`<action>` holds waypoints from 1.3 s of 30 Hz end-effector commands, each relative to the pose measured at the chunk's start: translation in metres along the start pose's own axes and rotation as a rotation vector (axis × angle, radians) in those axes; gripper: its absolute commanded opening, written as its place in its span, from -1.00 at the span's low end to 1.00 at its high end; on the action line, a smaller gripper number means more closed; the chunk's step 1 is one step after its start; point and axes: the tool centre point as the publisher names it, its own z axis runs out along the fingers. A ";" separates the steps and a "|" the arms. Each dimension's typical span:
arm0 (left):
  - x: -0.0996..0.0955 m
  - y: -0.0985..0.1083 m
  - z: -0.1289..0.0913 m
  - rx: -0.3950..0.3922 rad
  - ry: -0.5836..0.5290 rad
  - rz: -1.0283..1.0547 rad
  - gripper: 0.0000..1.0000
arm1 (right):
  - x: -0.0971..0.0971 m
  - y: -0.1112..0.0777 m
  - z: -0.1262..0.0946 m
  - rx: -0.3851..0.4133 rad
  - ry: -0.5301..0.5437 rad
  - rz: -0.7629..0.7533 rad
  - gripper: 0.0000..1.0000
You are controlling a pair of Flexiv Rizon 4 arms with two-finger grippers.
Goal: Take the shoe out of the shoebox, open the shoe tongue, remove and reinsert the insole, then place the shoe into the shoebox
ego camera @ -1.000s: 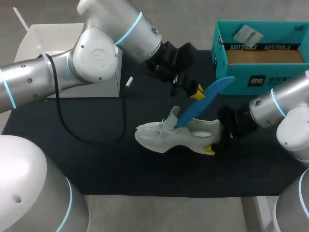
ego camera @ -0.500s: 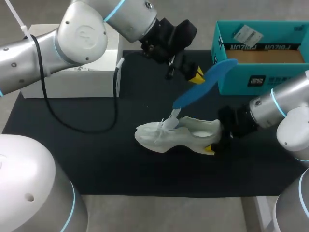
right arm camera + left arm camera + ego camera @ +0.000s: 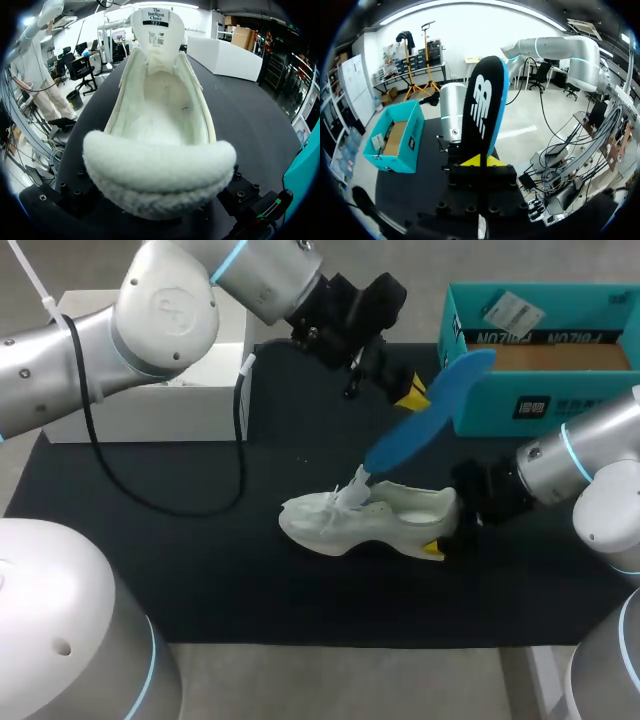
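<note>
The left jaws, pinching the insole (image 3: 430,410), have lifted it out of the shoe (image 3: 370,520) that the right jaws clamp by its heel, so removal looks done; reinsertion follows.

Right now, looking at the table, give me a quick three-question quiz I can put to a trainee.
1. True or false: the insole lies flat inside the shoe.
2. What does the left gripper hold: A insole, B shoe, C nothing?
3. Fill in: the shoe sits ___ the shoebox.
Key: 1 false; 2 A; 3 outside.
</note>
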 end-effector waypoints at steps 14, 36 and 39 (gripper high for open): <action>0.105 -0.039 -0.026 0.227 0.158 -0.241 -1.00 | 0.001 -0.003 0.004 0.002 -0.003 0.000 -1.00; 0.207 -0.084 -0.058 0.477 0.288 -0.318 -1.00 | 0.001 -0.003 0.004 0.002 -0.003 0.000 -1.00; 0.216 -0.085 -0.063 0.521 0.322 -0.321 -1.00 | 0.001 -0.003 0.004 0.002 -0.003 0.000 -1.00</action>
